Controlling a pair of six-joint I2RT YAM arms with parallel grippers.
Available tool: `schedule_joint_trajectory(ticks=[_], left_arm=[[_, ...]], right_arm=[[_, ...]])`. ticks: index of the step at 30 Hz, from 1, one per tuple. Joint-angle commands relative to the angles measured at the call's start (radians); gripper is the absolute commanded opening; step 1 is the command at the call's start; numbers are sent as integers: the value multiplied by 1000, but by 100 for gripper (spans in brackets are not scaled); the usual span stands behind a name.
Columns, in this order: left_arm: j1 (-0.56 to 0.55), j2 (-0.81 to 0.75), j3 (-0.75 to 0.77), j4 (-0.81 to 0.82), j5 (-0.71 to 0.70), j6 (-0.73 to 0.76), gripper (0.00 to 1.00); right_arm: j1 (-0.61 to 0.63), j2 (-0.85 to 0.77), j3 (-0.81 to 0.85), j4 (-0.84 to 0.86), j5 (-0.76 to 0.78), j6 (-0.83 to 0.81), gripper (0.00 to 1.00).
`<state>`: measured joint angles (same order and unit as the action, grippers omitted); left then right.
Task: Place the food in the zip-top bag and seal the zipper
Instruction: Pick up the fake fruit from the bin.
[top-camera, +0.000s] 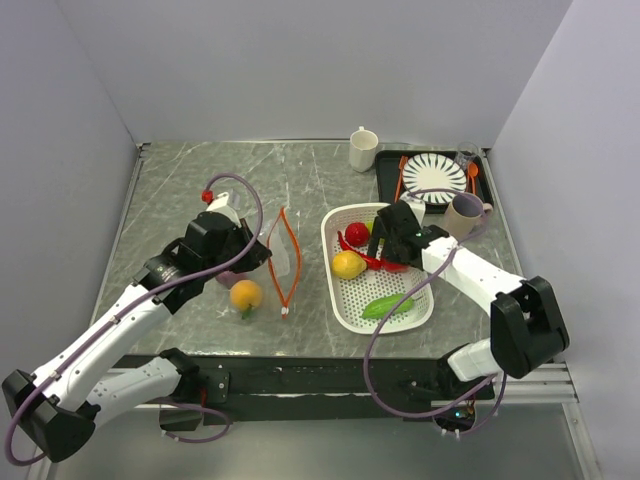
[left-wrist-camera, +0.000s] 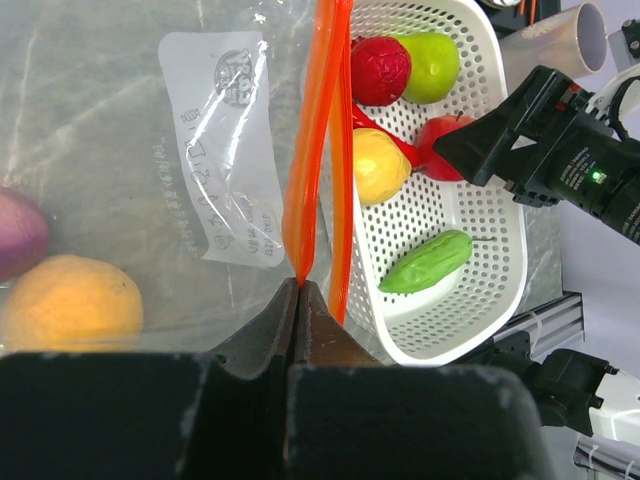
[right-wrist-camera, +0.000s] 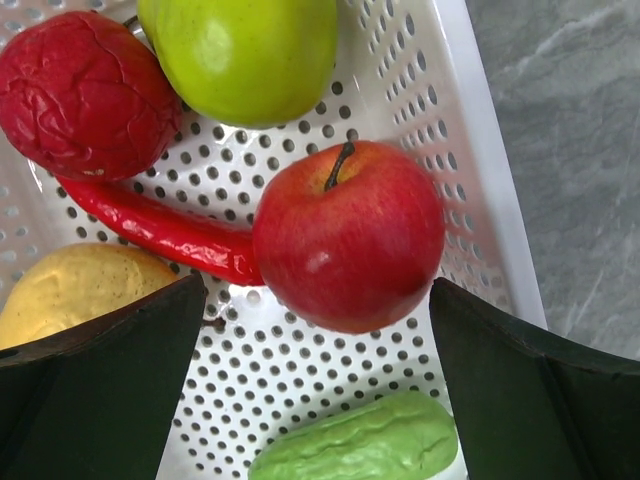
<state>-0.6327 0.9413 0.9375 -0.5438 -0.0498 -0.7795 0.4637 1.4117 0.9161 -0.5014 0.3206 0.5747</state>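
Note:
The clear zip-top bag (left-wrist-camera: 150, 180) lies on the table left of the white perforated basket (top-camera: 340, 300). Its orange-red zipper (left-wrist-camera: 312, 150) stands parted in a loop, with the white slider (top-camera: 284, 312) at the near end. My left gripper (left-wrist-camera: 298, 283) is shut on one zipper strip. An orange ball (left-wrist-camera: 70, 300) and a purple ball (left-wrist-camera: 15, 235) show through the bag's plastic. My right gripper (right-wrist-camera: 318, 290) hangs open over the basket, its fingers on either side of a red apple (right-wrist-camera: 348, 235). Around it lie a green apple (right-wrist-camera: 240, 50), a wrinkled red ball (right-wrist-camera: 85, 95), a chilli (right-wrist-camera: 160, 232), a yellow ball (right-wrist-camera: 80, 290) and a cucumber (right-wrist-camera: 355, 445).
A white mug (top-camera: 363, 150) stands at the back. A black tray (top-camera: 385, 175) at the back right carries a striped plate (top-camera: 433, 178) and orange cutlery. A brown tube-like cup (top-camera: 462, 212) lies just behind my right arm. Grey walls close in the table on three sides.

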Motion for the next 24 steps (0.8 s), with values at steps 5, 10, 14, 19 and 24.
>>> schedule_joint_trajectory(ticks=[5, 10, 14, 19, 24], left_arm=[[-4, 5, 34, -2, -13, 14, 1], [-4, 2, 27, -4, -15, 11, 1], [-4, 2, 26, -1, -10, 13, 1], [-4, 5, 23, 4, -1, 11, 1], [-4, 4, 20, 2, -2, 13, 1]], right_arm=[[-30, 69, 50, 38, 32, -19, 95], [-31, 78, 37, 38, 34, -12, 83], [-33, 66, 20, 57, 3, -15, 71], [-36, 63, 17, 60, -28, -21, 52], [-37, 36, 3, 70, -57, -22, 46]])
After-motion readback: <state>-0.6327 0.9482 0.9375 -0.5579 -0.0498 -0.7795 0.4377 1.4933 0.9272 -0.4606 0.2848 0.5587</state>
